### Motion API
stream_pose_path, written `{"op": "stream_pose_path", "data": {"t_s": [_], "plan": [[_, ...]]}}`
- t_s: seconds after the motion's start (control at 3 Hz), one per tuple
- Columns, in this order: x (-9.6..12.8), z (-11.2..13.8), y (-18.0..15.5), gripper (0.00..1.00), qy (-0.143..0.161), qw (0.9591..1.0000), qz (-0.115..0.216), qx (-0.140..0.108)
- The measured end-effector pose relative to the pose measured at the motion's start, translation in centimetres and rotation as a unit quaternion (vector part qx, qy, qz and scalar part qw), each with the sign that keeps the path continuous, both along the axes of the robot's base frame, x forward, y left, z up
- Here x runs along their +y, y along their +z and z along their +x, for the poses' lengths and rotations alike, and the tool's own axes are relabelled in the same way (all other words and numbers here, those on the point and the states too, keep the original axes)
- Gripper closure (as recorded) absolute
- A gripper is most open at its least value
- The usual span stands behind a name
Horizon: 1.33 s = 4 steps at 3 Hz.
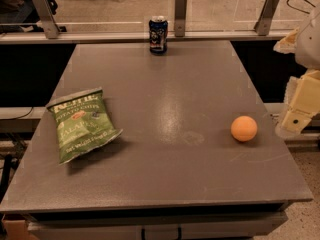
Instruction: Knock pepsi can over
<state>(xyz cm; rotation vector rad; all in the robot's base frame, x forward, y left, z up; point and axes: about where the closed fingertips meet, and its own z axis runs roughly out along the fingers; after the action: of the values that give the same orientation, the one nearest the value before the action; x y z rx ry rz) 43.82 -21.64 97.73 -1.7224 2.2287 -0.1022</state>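
The pepsi can (158,34) stands upright at the far edge of the grey table (165,109), near its middle. It is dark blue with a silver top rim. My gripper (298,111) is at the right edge of the view, beside the table's right side and well to the right of and nearer than the can. It touches nothing. Much of the arm is cut off by the frame edge.
A green chip bag (81,124) lies on the left part of the table. An orange ball (244,128) rests near the right edge, close to my gripper. A rail with metal posts (180,13) and glass panels runs behind the table.
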Motion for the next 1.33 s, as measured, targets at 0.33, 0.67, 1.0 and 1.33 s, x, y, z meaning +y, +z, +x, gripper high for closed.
{"op": "stream_pose_path", "data": {"t_s": [0.33, 0.67, 1.0, 1.33], "plan": [[0.0, 0.0, 0.0, 0.0, 0.0, 1.0, 0.0, 0.0], [0.0, 1.5, -0.2, 0.0, 0.006, 0.9998, 0.015, -0.011], [-0.3, 6.0, -0.8, 0.0, 0.001, 0.9983, 0.045, -0.038], [0.2, 12.0, -1.6, 0.0, -0.008, 0.994, 0.084, -0.07]]}}
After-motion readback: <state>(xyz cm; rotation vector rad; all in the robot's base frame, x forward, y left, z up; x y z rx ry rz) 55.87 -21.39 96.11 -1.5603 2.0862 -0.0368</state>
